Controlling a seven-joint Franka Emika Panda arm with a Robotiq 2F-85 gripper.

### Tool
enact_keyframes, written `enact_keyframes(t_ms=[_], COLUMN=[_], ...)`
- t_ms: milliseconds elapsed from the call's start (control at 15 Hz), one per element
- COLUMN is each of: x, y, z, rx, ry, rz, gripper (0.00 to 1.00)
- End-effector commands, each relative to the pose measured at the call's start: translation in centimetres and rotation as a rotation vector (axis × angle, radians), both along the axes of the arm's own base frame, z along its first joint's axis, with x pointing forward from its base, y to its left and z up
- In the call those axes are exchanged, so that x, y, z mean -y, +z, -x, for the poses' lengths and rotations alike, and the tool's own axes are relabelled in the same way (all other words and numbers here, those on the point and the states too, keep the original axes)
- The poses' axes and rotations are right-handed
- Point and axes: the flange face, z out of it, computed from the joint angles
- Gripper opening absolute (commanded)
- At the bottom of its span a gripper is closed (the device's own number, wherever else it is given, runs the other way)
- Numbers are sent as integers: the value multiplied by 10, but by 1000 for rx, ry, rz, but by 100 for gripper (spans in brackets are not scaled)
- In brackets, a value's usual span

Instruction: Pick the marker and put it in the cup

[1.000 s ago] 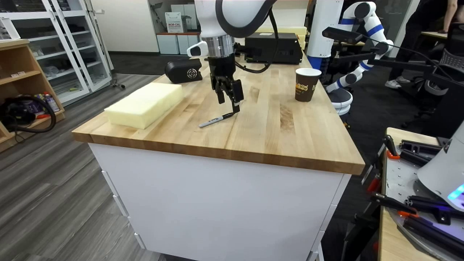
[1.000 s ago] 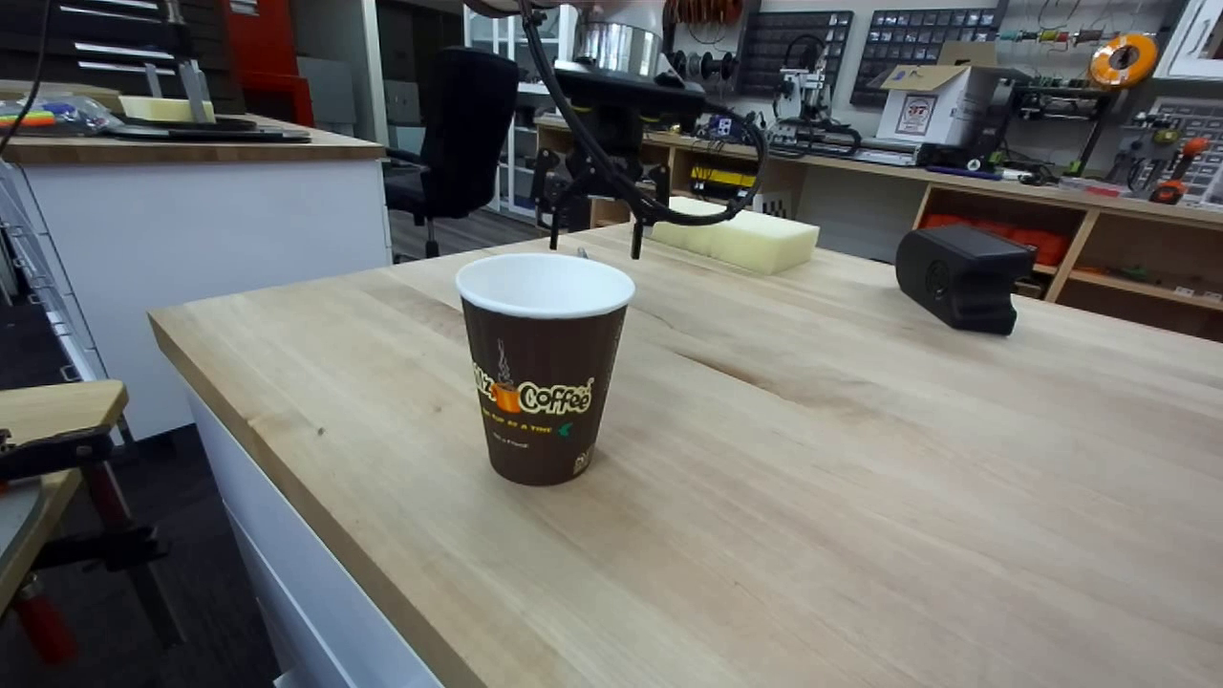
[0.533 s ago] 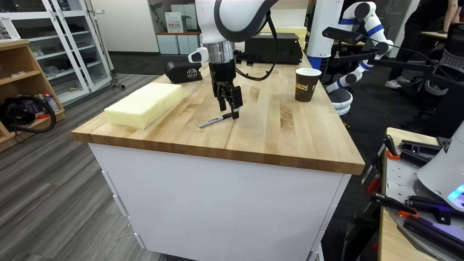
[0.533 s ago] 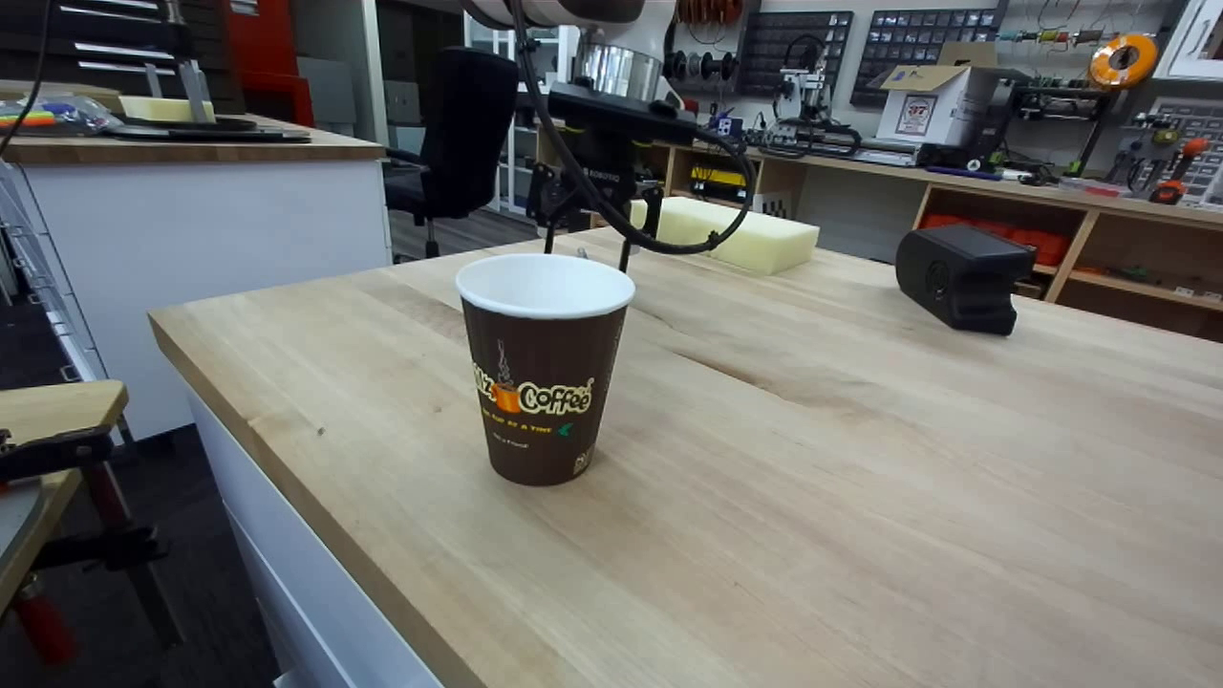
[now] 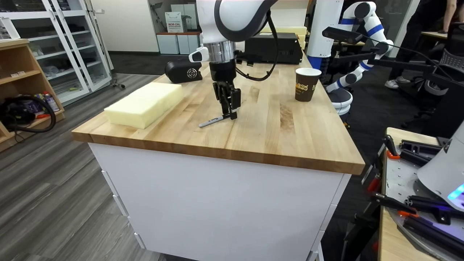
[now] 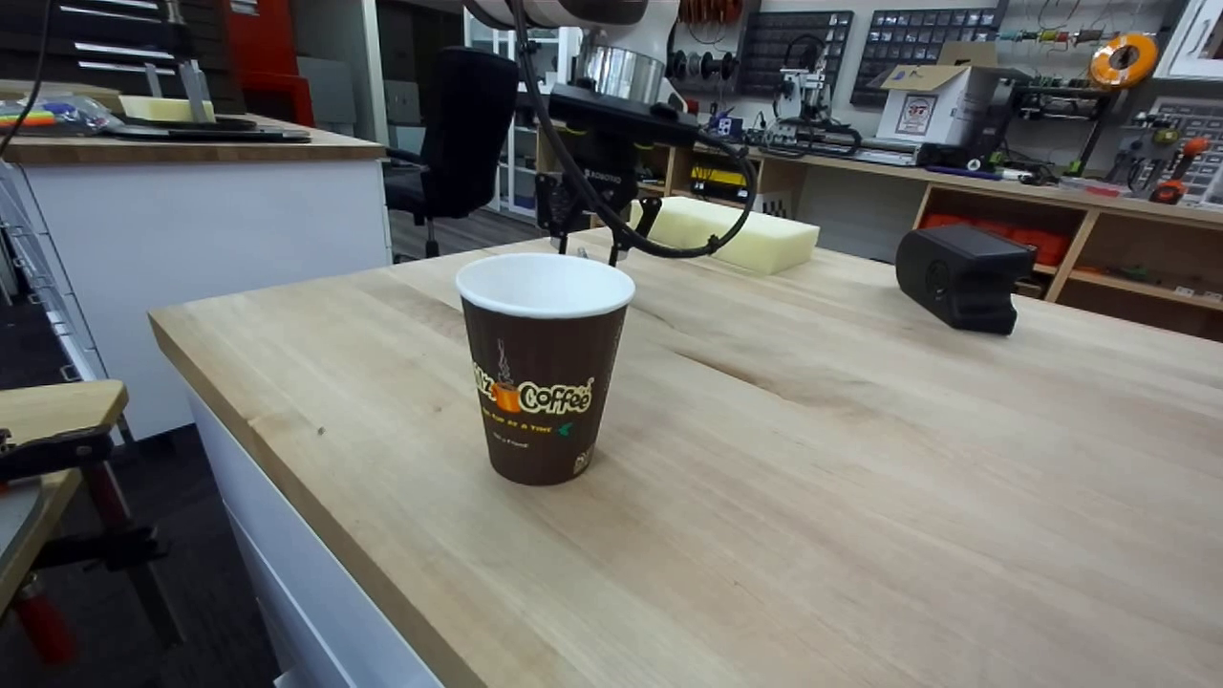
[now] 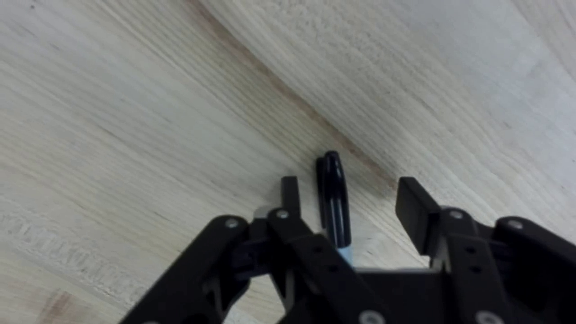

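The marker [image 5: 212, 121] lies on the wooden table, its grey barrel toward the table's near edge in an exterior view. In the wrist view its black cap [image 7: 337, 204] lies between the two fingers of my gripper [image 7: 348, 191], nearer the left finger, with gaps on both sides. The gripper [image 5: 230, 113] is open and low at the table, straddling the cap end. It also shows behind the cup in an exterior view [image 6: 589, 254], where most of the marker is hidden. The dark brown paper cup [image 6: 545, 382] stands upright and apart from the gripper; it also shows in an exterior view [image 5: 305, 88].
A pale yellow foam block [image 5: 145, 105] lies on the table beside the marker. A black case [image 5: 183, 71] and a black box [image 5: 273, 49] stand farther back. The cup stands near a side edge of the table [image 5: 224, 149].
My gripper has come down over the cap end of the marker, and its fingers have drawn closer together. The marker and the cup have not moved.
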Motion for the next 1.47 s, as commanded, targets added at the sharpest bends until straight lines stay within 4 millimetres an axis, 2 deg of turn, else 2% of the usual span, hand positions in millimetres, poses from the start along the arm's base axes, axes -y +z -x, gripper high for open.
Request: enact_keyframes(t_ms=[0,267,400,533,800,1067,1200,1400], x=[3,3,3,3,0,-3,-2,6], y=[1,0,1,4,20,51,78,124], z=[-4,-5,-4,-3,9,27,41,74], rx=[20,24,22,10,-43,-89,-115,-161], ry=[2,1,-1,-5,-9,-26,-58,-153], rz=[-26,-29,-28,-29,-1,66,112,207], gripper=[28,1,0,4,4,4,4,4])
